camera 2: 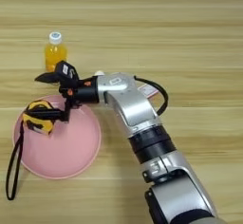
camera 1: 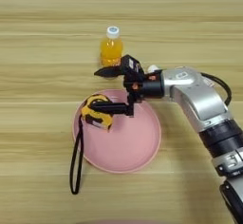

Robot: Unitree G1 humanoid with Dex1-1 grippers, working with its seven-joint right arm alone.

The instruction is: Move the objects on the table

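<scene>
Gripper [camera 1: 105,89] spread wide, holding nothing; lower finger hovers above tape measure [camera 1: 97,113], upper finger points left past bottle [camera 1: 111,47]. Tape measure sits on plate [camera 1: 135,147] left rim, just below-left of gripper; strap [camera 1: 75,166] trails off onto table [camera 1: 38,52]. Bottle upright just beyond plate.

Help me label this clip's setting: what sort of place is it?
Probably a robot test bench, though little shows: a bare wood-grain table fills the view, with a pink plate, a tape measure and a juice bottle around the pincer.
</scene>
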